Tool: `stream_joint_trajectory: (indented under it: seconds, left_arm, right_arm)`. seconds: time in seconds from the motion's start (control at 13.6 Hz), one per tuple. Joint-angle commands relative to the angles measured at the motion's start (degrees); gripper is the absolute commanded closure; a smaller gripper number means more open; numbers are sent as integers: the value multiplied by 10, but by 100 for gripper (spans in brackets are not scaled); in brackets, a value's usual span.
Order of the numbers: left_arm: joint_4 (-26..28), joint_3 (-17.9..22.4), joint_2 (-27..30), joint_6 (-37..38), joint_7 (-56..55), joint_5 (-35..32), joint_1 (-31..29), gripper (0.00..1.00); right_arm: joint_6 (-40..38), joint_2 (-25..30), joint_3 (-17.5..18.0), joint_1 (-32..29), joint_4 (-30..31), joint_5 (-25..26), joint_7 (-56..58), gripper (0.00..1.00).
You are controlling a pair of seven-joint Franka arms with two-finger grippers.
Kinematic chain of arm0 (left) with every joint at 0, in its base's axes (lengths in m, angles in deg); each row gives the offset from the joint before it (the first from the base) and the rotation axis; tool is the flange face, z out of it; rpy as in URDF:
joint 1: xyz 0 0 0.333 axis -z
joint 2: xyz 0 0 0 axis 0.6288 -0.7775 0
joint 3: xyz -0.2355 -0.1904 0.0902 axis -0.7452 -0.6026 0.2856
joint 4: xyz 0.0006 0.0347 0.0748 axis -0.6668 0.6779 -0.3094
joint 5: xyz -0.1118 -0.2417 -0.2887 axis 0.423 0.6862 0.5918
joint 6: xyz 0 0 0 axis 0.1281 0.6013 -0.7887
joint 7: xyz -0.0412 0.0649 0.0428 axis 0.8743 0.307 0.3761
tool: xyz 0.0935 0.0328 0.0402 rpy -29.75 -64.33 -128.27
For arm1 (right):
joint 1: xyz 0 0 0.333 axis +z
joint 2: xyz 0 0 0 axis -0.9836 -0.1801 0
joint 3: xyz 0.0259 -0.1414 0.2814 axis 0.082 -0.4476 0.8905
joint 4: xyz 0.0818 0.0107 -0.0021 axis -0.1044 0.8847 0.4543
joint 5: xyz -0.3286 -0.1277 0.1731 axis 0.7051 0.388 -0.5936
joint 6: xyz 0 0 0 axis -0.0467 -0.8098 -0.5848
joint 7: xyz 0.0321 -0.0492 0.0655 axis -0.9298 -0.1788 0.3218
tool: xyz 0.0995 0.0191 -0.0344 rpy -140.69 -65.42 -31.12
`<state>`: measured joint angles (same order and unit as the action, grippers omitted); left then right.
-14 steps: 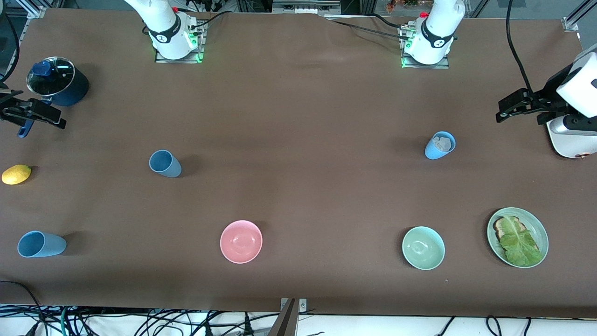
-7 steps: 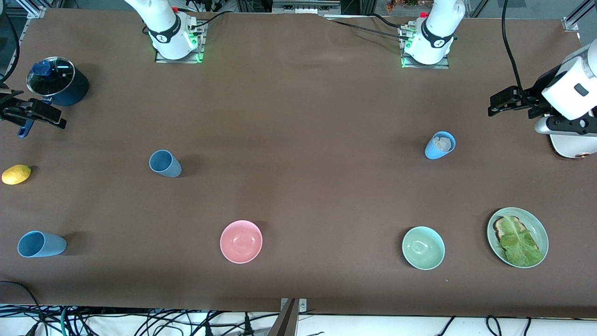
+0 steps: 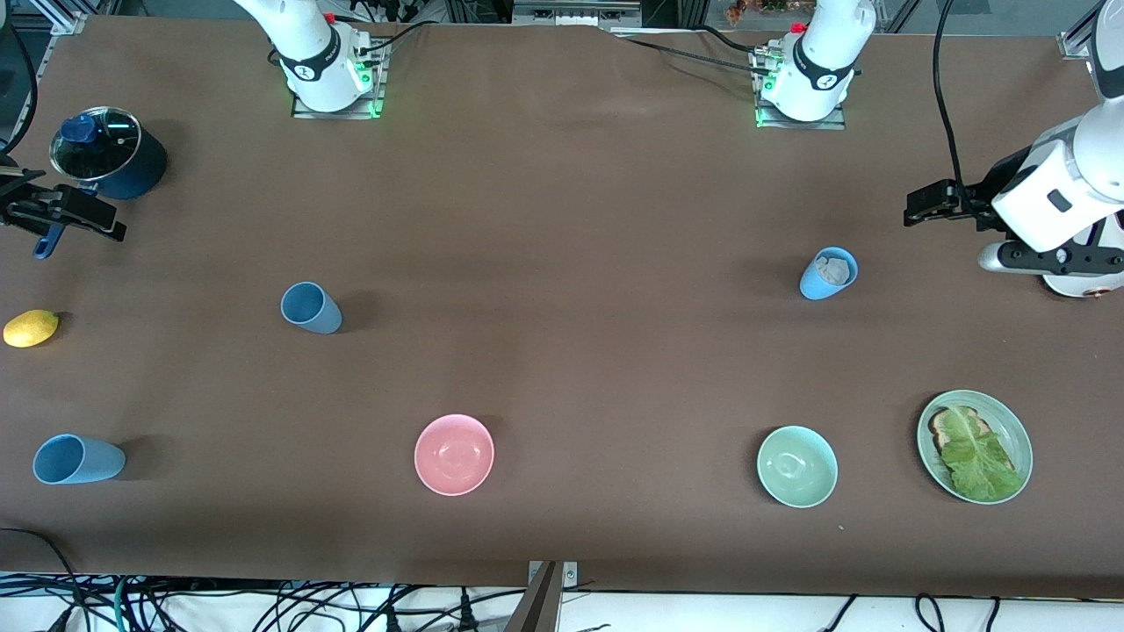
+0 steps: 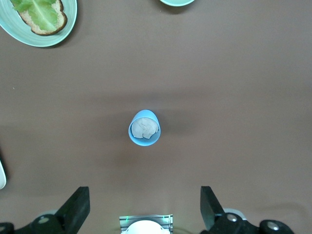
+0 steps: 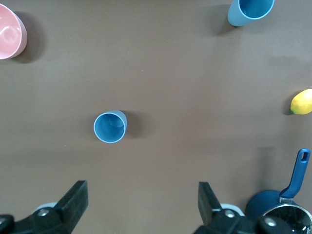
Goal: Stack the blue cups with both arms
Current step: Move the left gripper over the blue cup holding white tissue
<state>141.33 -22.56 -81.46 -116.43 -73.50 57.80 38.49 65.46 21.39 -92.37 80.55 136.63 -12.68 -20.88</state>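
Grippers, both spread wide and empty: right gripper (image 3: 66,218), in the upper part of the frame beside the navy pot (image 3: 110,162), has not moved in the last second. Cups stand upright, well apart at mid-frame and unstacked: slate-blue cup (image 3: 310,308) toward the right arm's end, sky-blue cup (image 3: 827,274) toward the left arm's, where the left gripper (image 3: 931,204) has crept closer, likely starting its approach. Wrist views alone show each cup lined up between its arm's fingers, and something whitish-grey inside the sky-blue one; only the front view shows both cups together.

The pink bowl (image 5: 9,35) is wholly in view in the front picture.
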Motion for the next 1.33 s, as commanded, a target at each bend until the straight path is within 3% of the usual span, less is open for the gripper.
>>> stream_joint_trajectory:
  seconds: [0.0,0.15,0.29,0.52,0.59,0.74,0.88,1.03,1.25]
  left_arm:
    - [2,2,-12,-22,8,-7,-13,0]
    - [22,1,-15,-54,8,-8,-13,0]
    - [78,2,2,-110,8,-15,-15,0]
    - [250,2,97,-245,10,-19,-13,0]
    - [284,2,112,-273,14,-26,-13,0]
    - [315,3,118,-269,78,-68,-2,14]
    - [367,13,146,-313,85,-59,-10,0]
    - [426,20,174,-358,66,-35,-13,0]
    - [456,23,175,-368,17,-22,-16,0]
  right_arm:
    - [-11,-7,2,-5,-15,-10,11,0]
    - [-11,-7,2,-5,-15,-10,11,0]
    - [-11,-7,1,-5,-14,-10,10,0]
    - [-11,-7,0,-7,-14,-10,12,0]
    - [-11,-7,0,-7,-14,-10,12,0]
    - [-11,-7,0,-7,-14,-10,12,0]
    - [-11,-7,-1,-7,-14,-10,13,0]
    - [-11,-7,-1,-7,-14,-10,13,0]
    - [-11,-7,-1,-7,-14,-10,13,0]
